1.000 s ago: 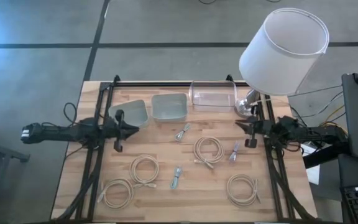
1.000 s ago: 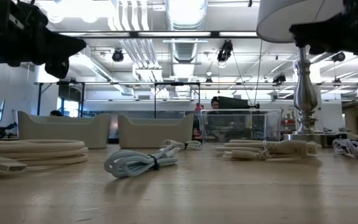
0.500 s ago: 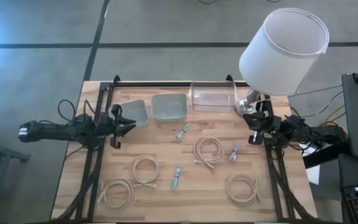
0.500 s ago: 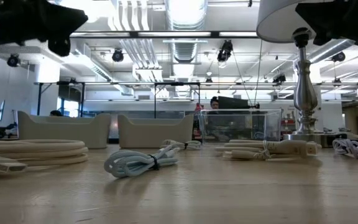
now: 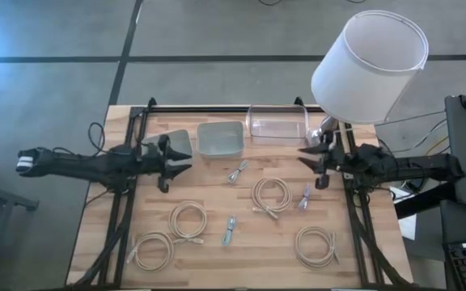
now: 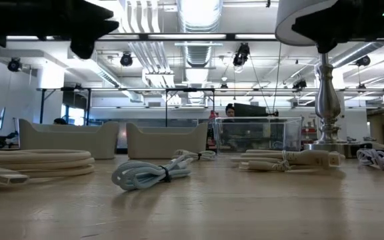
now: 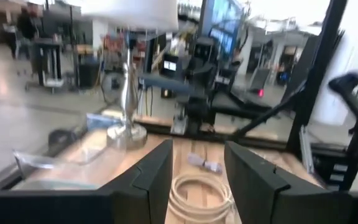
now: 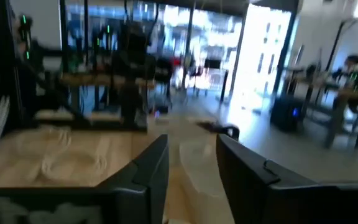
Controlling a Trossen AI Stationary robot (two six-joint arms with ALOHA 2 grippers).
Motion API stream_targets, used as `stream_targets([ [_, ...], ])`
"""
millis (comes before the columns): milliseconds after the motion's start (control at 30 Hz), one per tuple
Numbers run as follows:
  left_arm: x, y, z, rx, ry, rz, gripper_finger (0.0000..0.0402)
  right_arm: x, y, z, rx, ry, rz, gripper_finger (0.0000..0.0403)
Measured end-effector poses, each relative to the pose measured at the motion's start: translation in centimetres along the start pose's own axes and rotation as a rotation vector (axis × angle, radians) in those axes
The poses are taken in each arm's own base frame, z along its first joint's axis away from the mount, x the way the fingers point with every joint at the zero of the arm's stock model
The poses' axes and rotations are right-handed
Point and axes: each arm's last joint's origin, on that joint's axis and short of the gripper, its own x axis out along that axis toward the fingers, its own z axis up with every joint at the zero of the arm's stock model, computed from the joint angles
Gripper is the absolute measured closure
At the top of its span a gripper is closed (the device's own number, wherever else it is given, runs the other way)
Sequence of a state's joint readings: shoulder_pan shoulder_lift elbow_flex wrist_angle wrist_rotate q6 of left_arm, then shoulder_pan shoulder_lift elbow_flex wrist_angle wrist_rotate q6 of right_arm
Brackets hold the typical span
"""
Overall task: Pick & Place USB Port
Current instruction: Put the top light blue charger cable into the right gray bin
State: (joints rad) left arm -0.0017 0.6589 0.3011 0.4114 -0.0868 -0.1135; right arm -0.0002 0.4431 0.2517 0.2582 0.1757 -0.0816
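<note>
Both arms hang above the wooden bench [image 5: 241,242], the left claw [image 5: 182,158] with fingers parted by the grey bins, the right claw [image 5: 306,155] likewise parted near the lamp base [image 5: 324,133], while the small USB cable bundle [image 5: 230,229] lies untouched mid-bench among cream coils.

Grey floor [image 5: 217,32] surrounds the wooden table [image 5: 241,250]; overhead, bright ceiling lights [image 6: 199,10] and exposed pipes [image 6: 139,50] span the open hall.

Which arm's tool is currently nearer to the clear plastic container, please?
Right. The right tool hangs just beside the clear container's lamp-side end; the left tool sits beyond the two green bins, over the table's other side.
</note>
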Motion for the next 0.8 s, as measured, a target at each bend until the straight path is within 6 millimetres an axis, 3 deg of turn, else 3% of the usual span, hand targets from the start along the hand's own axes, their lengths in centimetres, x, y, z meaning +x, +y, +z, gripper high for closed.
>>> stream_targets([
  [233, 3.7, -0.5, 1.5, 0.041, 0.075, 0.007, 0.0252, 1.8, 0.2, 0.6, 0.020, 0.198, 0.004, 0.0252],
  [467, 7.5, -1.0, 0.7, 0.000, 0.238, 0.018, 0.0252, 2.8, 0.5, -0.1, 0.038, 0.407, 0.002, 0.0263],
  [800, 12.9, -2.4, -2.4, -0.084, 0.405, 0.017, 0.0252, 3.8, 0.7, -1.1, 0.027, 0.476, 0.003, 0.0280],
])
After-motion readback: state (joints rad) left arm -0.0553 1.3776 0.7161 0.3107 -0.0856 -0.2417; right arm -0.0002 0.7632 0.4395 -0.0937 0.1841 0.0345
